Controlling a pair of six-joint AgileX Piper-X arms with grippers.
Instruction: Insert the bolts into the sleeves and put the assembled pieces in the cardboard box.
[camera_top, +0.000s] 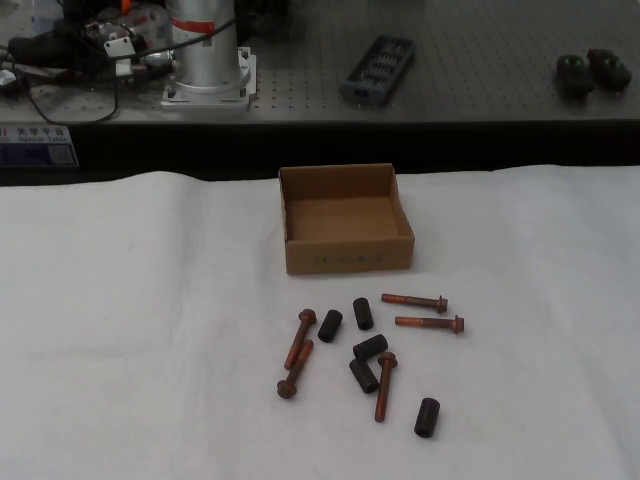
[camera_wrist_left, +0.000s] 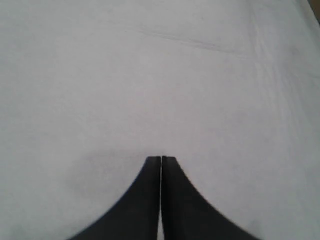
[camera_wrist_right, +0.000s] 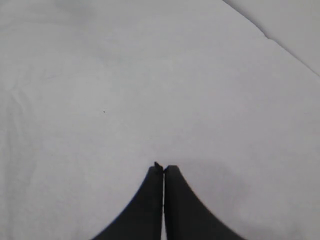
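White cloth (camera_top: 120, 330) covers the bench. Over it hang the left pincer (camera_wrist_left: 160, 159) and the right pincer (camera_wrist_right: 163, 167), each with its two fingers pressed together on nothing and plain cloth beneath and ahead of the tips. I judge this a waiting pose with the task not yet begun, since no part is touched.

Out ahead of both pincers, well apart from their tips, the loose parts lie in one scatter, likely tipped there so either arm can reach them. Nearest is a lone black sleeve (camera_top: 427, 417). Beyond it are the other sleeves (camera_top: 364, 375) and the rusty bolts (camera_top: 384, 385). Two bolts (camera_top: 297, 355) lie side by side and touching, and two more (camera_top: 429, 323) lie just beside each other on the far side. I count five of each, and no bolt is inside a sleeve.

Past the scatter the cardboard box (camera_top: 347, 262) stands open-topped and square to the arms, near the parts so a carry would be short. It holds nothing. Only its brown floor shows.

Farthest off, a perforated table carries a metal column base (camera_top: 205, 60) and a black tray (camera_top: 378, 68).
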